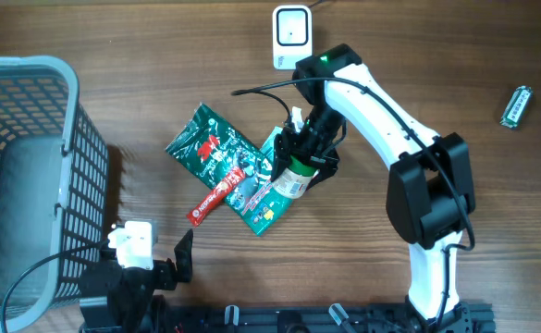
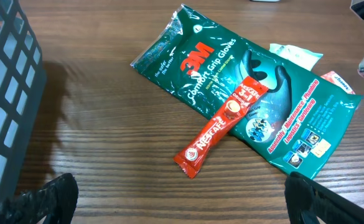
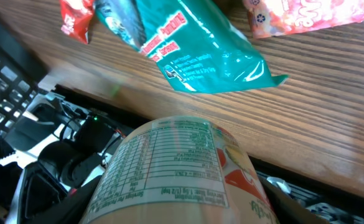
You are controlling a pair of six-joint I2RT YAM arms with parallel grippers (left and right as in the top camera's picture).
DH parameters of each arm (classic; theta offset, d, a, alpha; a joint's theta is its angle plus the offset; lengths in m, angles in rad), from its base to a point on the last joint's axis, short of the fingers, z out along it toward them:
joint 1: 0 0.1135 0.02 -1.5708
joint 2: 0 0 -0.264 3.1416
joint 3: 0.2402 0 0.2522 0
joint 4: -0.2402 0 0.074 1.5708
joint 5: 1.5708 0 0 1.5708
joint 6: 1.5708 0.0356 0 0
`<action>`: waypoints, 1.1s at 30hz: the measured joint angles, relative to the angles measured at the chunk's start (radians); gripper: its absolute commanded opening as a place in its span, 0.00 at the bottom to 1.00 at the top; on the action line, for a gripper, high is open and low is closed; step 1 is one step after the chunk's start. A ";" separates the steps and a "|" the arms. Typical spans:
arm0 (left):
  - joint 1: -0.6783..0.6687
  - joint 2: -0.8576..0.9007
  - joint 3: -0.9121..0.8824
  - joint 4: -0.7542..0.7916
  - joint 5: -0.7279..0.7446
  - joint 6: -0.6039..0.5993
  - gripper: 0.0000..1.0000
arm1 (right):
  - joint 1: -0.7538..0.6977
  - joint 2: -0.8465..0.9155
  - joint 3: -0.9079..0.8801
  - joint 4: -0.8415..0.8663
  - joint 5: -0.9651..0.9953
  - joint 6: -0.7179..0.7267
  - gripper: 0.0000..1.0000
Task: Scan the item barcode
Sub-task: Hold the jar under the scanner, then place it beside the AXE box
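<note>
Overhead: bottle (image 1: 293, 178) in right pincer (image 1: 300, 159), mid-bench (image 1: 455, 74), just near of the scanner (image 1: 290, 35).
Right pincer clamped on the bottle, printed label facing its wrist camera, probably to bring the barcode round; left pincer (image 2: 178, 190) spread wide, unused, at the near edge by the basket (image 1: 30, 69).

Brown wood table (image 1: 455, 55) fills whole overhead view. Grain runs left to right, darker streaks between lighter ones. Surface matte, with soft pale sheen in left wrist view. Light even, no hard edges. Grey basket (image 1: 20, 63) at left edge throws soft shadow (image 1: 117, 176) to its right on wood. Black rail (image 1: 344, 319) along near edge of table. Past that edge, in right wrist view, the left arm's black and white parts with cables, and the basket's grid.
</note>
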 measured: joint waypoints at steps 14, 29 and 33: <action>0.000 0.000 0.000 -0.001 0.000 0.000 1.00 | 0.000 -0.309 -0.029 0.618 0.580 0.171 0.52; 0.000 -0.001 0.000 0.000 0.000 0.000 1.00 | -0.015 0.164 -0.032 1.830 1.035 0.041 0.58; 0.000 -0.001 0.000 0.000 0.000 0.000 1.00 | -0.040 0.164 -0.032 1.849 1.033 0.032 0.58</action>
